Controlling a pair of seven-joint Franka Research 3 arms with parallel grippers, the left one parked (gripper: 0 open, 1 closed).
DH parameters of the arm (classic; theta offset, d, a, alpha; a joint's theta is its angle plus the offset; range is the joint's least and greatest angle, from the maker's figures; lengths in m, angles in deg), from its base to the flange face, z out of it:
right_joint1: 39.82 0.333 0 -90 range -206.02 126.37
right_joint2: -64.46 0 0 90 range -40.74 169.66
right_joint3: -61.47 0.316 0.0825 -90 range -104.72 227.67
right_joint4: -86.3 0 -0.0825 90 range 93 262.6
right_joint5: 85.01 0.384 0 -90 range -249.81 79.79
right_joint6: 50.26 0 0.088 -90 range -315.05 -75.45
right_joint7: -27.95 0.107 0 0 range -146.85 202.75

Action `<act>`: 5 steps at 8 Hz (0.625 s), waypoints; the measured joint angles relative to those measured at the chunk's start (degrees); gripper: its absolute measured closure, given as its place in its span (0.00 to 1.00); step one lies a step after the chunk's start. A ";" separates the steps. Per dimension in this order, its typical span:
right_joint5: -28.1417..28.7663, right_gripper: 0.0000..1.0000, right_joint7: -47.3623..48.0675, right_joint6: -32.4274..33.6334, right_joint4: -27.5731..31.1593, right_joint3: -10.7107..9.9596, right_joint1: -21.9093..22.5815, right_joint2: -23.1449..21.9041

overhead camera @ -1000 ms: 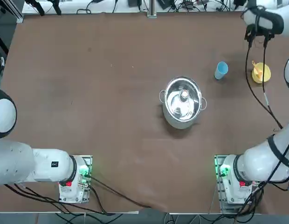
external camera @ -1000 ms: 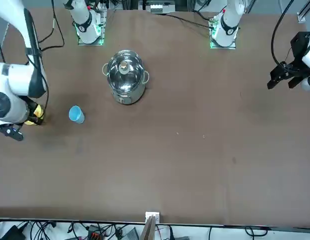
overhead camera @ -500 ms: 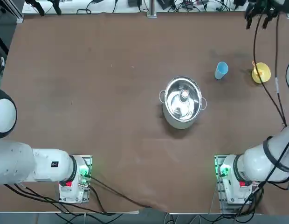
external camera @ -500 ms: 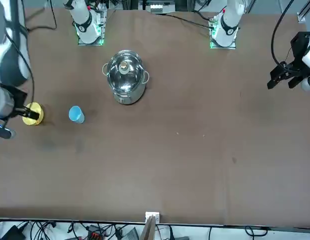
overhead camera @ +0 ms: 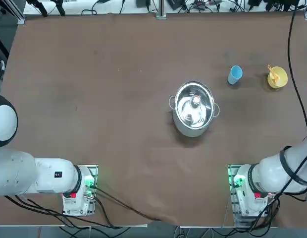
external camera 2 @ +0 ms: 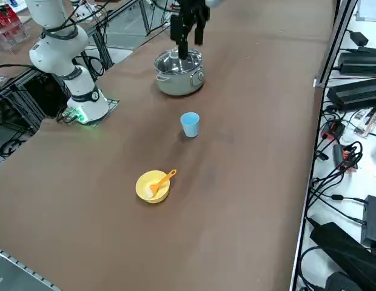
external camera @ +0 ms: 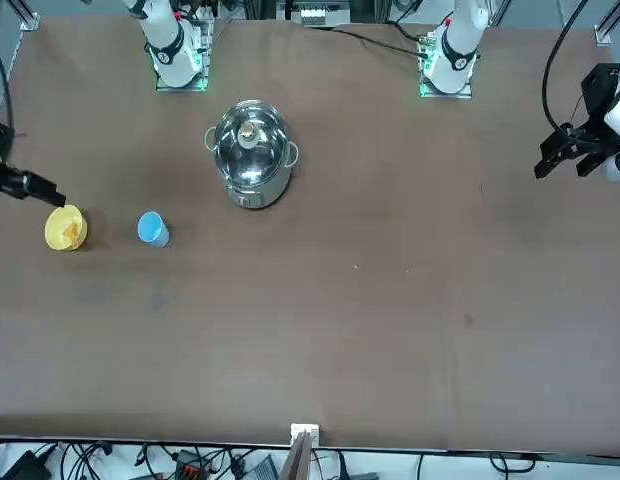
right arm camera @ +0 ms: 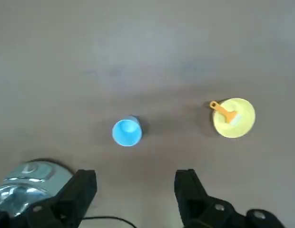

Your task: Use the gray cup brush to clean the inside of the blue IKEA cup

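While the gray cup brush lies in the yellow bowl, your right end effector is open, its two fingers well apart and nothing between them. You have it raised above the surface, towards the right side; its exact height is hard to judge, as only part of it shows in the front view.

You can see the brush's orange handle leaning across the bowl's rim, with the hole at its end outside, pointing obliquely to the far left. Its pale bristles are down inside the bowl. The bowl itself sits mouth up towards the far right corner of the surface.

Your blue IKEA cup stands upright near the bowl, on its left and apart from it, with the round mouth facing up. Both are nearer the surface's far edge than the robot's edge.

Further left and closer to the robot, you have the steel pot, well apart from the bowl. Its clear lid is on, with a knob in the middle, and two loop handles stick out from opposite sides.
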 joint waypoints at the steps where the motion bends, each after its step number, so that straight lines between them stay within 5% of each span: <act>1: 0.61 0.00 0.00 0.00 -0.23 0.13 0.40 -0.70; 5: -3.07 0.00 0.01 1.55 -0.69 1.15 2.42 -4.59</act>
